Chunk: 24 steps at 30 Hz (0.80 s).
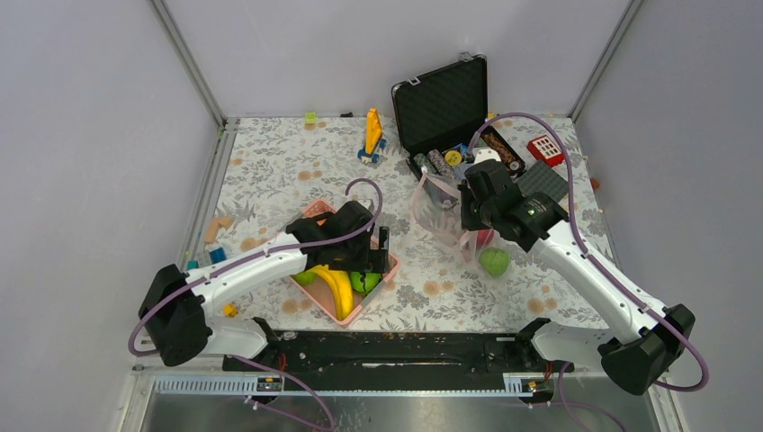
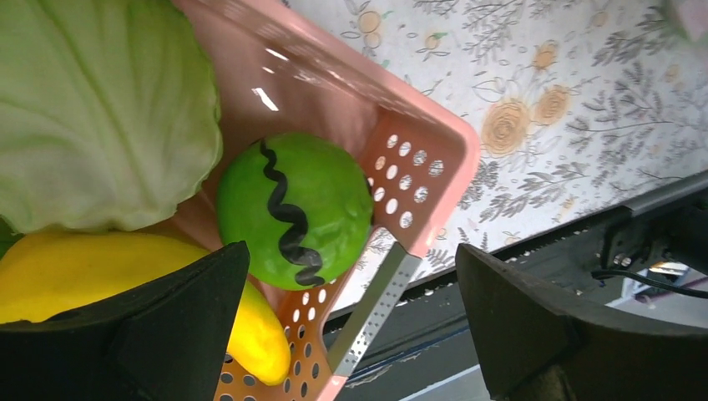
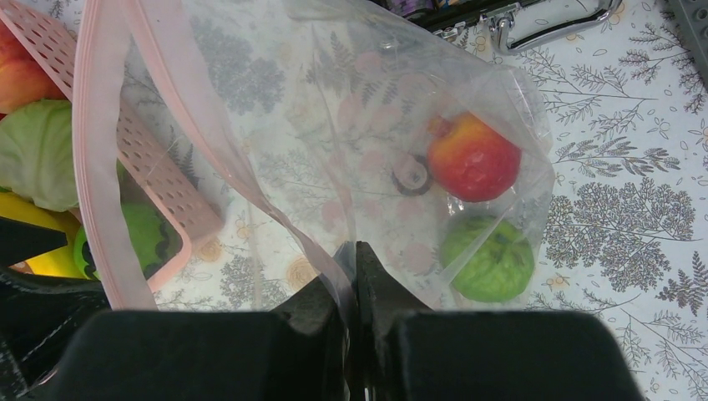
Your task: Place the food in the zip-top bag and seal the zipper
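The pink basket (image 1: 310, 214) holds a yellow banana bunch (image 1: 335, 290), a green round fruit (image 2: 292, 209) with a black squiggle and a pale cabbage (image 2: 100, 109). My left gripper (image 2: 351, 259) hangs open over the basket's right corner, one finger by the banana and green fruit, the other outside the rim, nothing held. The clear zip-top bag (image 3: 334, 100) holds a red apple (image 3: 473, 157) and a green fruit (image 3: 488, 259). Its pinkish zipper (image 3: 96, 167) gapes open toward the basket. My right gripper (image 3: 352, 251) is shut on the bag's mouth edge.
An open black case (image 1: 441, 103) with small items stands at the back right. Beside it lie a red block (image 1: 545, 148) and a grey studded plate (image 1: 544, 180). A yellow toy (image 1: 372, 130) stands at the back. The black base rail (image 1: 387, 351) runs along the near edge.
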### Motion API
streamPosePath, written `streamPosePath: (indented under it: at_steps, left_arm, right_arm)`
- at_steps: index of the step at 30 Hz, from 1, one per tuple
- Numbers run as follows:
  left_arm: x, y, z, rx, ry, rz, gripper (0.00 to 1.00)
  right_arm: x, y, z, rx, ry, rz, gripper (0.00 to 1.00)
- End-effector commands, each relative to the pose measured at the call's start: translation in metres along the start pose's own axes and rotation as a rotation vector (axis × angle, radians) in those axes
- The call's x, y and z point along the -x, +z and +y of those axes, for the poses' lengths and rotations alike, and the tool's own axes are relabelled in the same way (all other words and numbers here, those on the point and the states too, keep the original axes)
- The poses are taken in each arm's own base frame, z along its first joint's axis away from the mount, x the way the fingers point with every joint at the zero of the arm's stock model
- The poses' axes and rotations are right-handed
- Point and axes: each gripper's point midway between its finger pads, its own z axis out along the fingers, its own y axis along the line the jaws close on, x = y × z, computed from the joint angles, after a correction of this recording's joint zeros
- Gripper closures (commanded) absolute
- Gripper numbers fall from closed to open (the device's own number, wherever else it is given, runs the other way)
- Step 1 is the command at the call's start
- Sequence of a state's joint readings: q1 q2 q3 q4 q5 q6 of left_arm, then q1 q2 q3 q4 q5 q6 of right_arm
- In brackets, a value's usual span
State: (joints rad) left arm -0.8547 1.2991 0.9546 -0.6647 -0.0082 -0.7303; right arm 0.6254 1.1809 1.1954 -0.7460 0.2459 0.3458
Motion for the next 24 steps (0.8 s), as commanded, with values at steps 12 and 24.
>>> streamPosePath:
  at_steps: [12,24]
  left_arm:
    - [0.001,0.013,0.028,0.177,-0.028,-0.003,0.12]
    - [-0.011,0.03,0.032,0.217,-0.048,0.054,0.2]
  right_arm:
    - [0.003,0.006,-0.005,-0.03,-0.009,-0.008,0.9]
    - [0.0,0.008,-0.006,-0.037,-0.014,0.005,0.9]
